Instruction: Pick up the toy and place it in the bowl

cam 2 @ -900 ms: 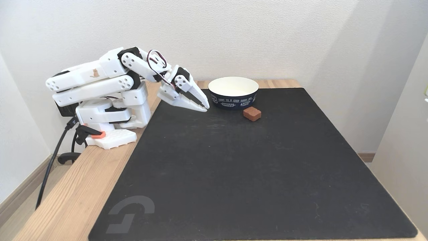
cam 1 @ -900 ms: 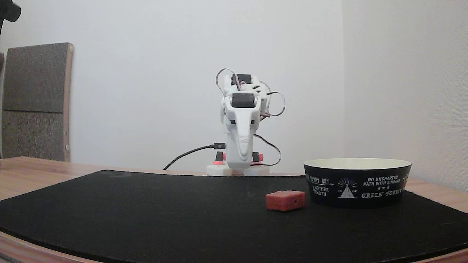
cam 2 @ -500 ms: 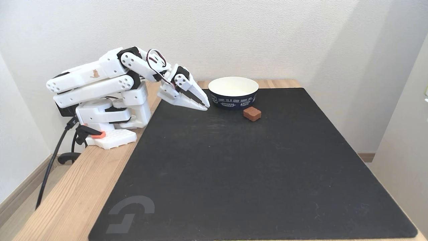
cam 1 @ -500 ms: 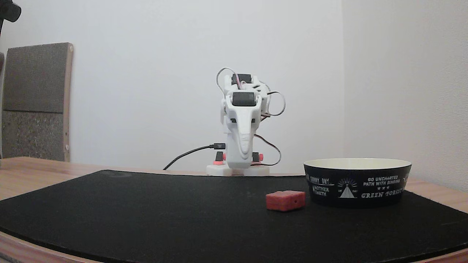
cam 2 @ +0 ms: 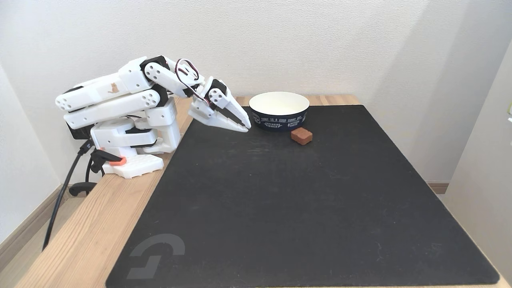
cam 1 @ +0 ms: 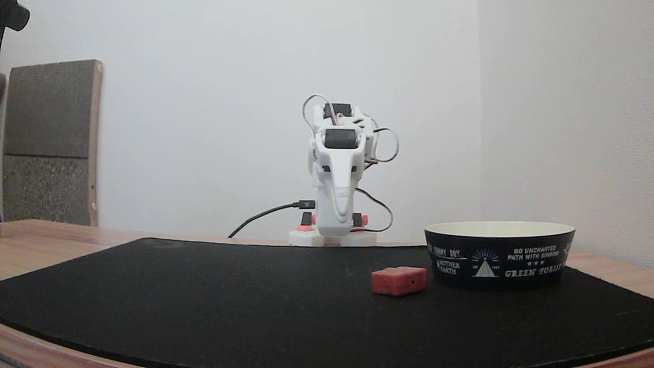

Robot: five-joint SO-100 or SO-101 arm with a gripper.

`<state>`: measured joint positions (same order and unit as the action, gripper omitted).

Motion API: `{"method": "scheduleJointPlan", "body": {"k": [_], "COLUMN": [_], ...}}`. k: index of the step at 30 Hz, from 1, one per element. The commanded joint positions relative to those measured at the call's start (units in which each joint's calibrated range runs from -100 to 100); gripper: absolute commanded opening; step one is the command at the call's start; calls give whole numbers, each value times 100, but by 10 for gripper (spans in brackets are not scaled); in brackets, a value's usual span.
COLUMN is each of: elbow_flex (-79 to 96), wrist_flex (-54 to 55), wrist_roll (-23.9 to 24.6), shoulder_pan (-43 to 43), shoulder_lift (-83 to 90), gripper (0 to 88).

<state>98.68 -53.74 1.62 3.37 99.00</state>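
Fingers: in a fixed view from the side, the gripper [cam 2: 245, 127] has its two fingers drawn together to a point, with nothing between them.
Gripper height: its tip hangs just above the far-left part of the black mat [cam 2: 304, 208], angled downward.
Gripper, head-on: in a fixed view at table level, the gripper [cam 1: 334, 225] faces the camera as one narrow white wedge; the line between the fingers cannot be made out there.
Arm: the white arm [cam 2: 120, 94] is folded back over its base [cam 2: 134, 166]; the side view shows this fold, while the low view stacks the joints into one column [cam 1: 337, 153].
Toy: the red toy [cam 2: 301, 136] lies flat on the mat, well apart from the gripper and just in front of the bowl.
Toy detail: the low view shows a tiny hole in the side of the toy [cam 1: 399, 280].
Bowl: the bowl [cam 2: 279, 116] stands on the mat near the wall; its cream inside shows from above.
Bowl lettering: the low view shows the bowl [cam 1: 499, 255] side-on, with a tent emblem and white words.
Gap: from the side the toy sits just beside the bowl; I cannot tell whether they touch.
Cable: a black cable [cam 1: 260, 214] runs to the base.
Table: wooden table [cam 2: 88, 224] borders the mat.
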Motion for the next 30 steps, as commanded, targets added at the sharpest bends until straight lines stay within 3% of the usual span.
{"method": "scheduleJointPlan", "body": {"k": [1, 3, 5, 19, 24, 30], "elbow_flex": [78, 78, 78, -111, -1652, -4293], "wrist_flex": [-20, -29, -29, 90, 750, 556], "wrist_roll": [5, -6, 5, -6, -21, -204], "shoulder_pan": [-23, -23, -23, -391, -483, -609], "shoulder_lift": [67, 67, 67, -317, -2459, -5386], "gripper": [166, 283, 312, 319, 319, 319]}}
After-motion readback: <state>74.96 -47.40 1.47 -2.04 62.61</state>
